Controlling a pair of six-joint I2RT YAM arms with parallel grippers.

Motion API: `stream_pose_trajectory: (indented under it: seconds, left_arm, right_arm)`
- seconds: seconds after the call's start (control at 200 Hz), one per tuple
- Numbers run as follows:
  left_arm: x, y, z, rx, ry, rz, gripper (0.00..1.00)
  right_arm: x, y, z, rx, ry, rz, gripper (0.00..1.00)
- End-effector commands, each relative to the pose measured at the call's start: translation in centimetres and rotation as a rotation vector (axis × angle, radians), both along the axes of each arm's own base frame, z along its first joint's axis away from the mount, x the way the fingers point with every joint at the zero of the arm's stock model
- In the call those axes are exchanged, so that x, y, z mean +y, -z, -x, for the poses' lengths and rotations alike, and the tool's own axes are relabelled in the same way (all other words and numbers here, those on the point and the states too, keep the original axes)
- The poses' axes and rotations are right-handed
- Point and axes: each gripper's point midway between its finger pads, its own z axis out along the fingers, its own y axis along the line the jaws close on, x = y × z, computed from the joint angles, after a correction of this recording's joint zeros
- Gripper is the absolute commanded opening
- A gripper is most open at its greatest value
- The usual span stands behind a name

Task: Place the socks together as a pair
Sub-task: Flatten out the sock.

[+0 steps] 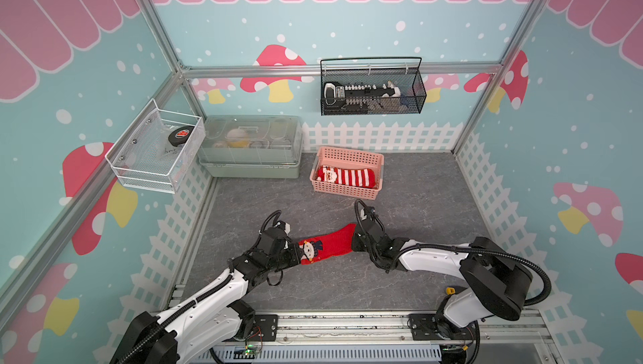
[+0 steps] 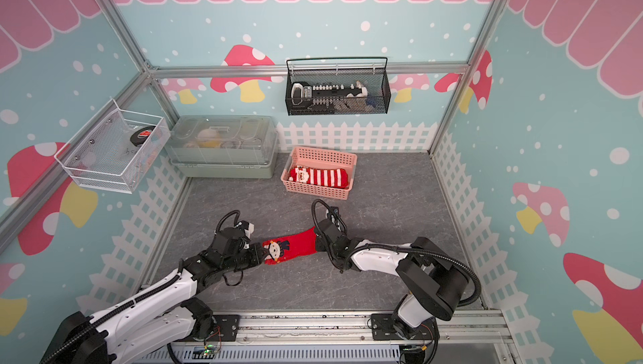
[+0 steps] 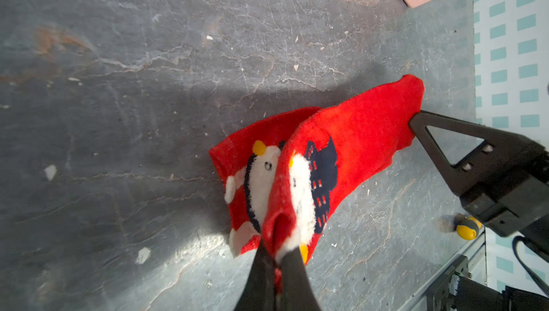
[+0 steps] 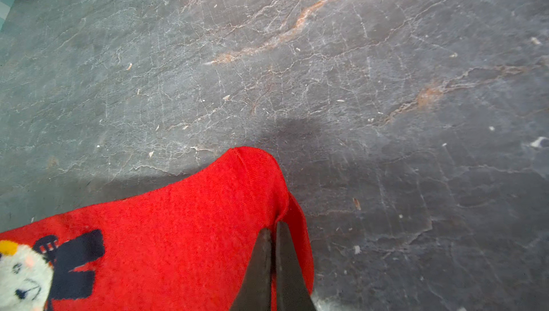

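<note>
two red socks with a white bear-like face hang just over the middle of the grey stone-look table [image 1: 417, 212], between the arms. the left gripper [image 3: 277, 253] has its jaws pressed together on the face end of the upper sock [image 3: 356, 134], pinching the fabric just by the white patch. the right gripper [image 4: 274, 229] is likewise clamped, nipping the plain red end of that same sock near its rounded tip. so the upper sock is held at both ends, stretched between the two pincers.

the lower sock [image 3: 237, 158] is off the table too, right under it – its face patch peeks out beside the upper one in the left wrist view, the two overlapping but not squarely aligned. in both top views the pair reads as a single red strip [image 1: 327, 245] [image 2: 290, 247], so how much of the lower sock is covered is hard to say from there.

farther back, well apart from the arms, a striped sock [image 1: 348, 178] with a santa face lies lengthwise inside the pink basket [image 1: 351, 157], which stands just beside a clear-lidded green box [image 1: 250, 150] at the rear of the table.
</note>
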Motion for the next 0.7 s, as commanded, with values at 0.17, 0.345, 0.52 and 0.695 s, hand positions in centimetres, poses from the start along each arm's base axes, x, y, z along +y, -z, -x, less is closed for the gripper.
stream_pose_trajectory:
  seconds: [0.17, 0.345, 0.52, 0.695]
  left_arm:
    - [0.3, 1.5, 0.5, 0.033, -0.038, 0.012, 0.02]
    - [0.3, 1.9, 0.3, 0.054, -0.031, -0.013, 0.3]
    - [0.6, 1.5, -0.2, 0.03, -0.049, -0.026, 0.5]
    - [0.8, 1.9, -0.4, 0.032, -0.057, -0.044, 0.53]
  right_arm:
    - [0.3, 1.2, 0.6, 0.057, -0.008, 0.034, 0.0]
    - [0.6, 1.7, 0.8, 0.085, -0.022, 0.056, 0.07]
    - [-0.1, 1.4, 0.9, 0.078, -0.002, 0.07, 0.24]
    - [-0.6, 1.9, 1.0, 0.089, 0.015, 0.097, 0.42]
